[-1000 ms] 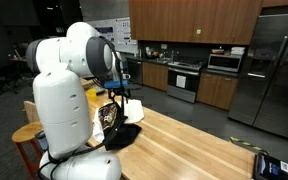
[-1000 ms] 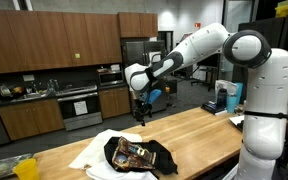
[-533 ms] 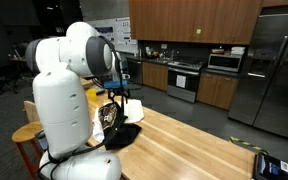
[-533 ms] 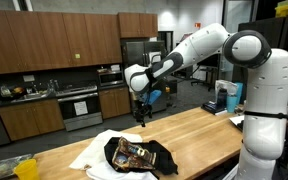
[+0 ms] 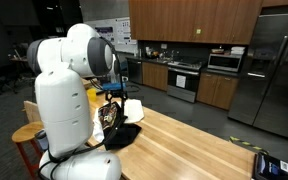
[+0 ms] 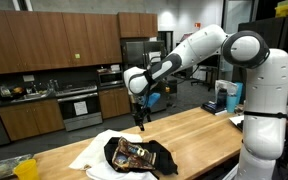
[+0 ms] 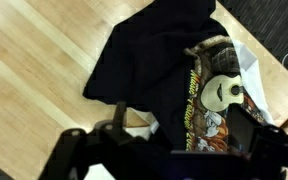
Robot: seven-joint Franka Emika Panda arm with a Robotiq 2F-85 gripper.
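Observation:
A black T-shirt (image 6: 136, 154) with a colourful print lies crumpled on the wooden table (image 6: 199, 135), on top of a white cloth (image 6: 92, 150). It also shows in an exterior view (image 5: 116, 124) and in the wrist view (image 7: 174, 60). My gripper (image 6: 139, 122) hangs above the table just beyond the shirt, not touching it. In the wrist view the gripper (image 7: 179, 140) is open and empty, its fingers spread above the shirt's printed side (image 7: 216, 90).
A yellow object (image 6: 24, 168) sits at the table's end near the white cloth. A blue and white device (image 6: 225, 97) stands at the table's far end. Kitchen cabinets, an oven (image 6: 80, 106) and a fridge (image 5: 274, 70) line the walls. A wooden stool (image 5: 26, 135) stands beside the robot base.
The gripper has come down a little toward the table and the shirt. The shirt and cloth have not moved.

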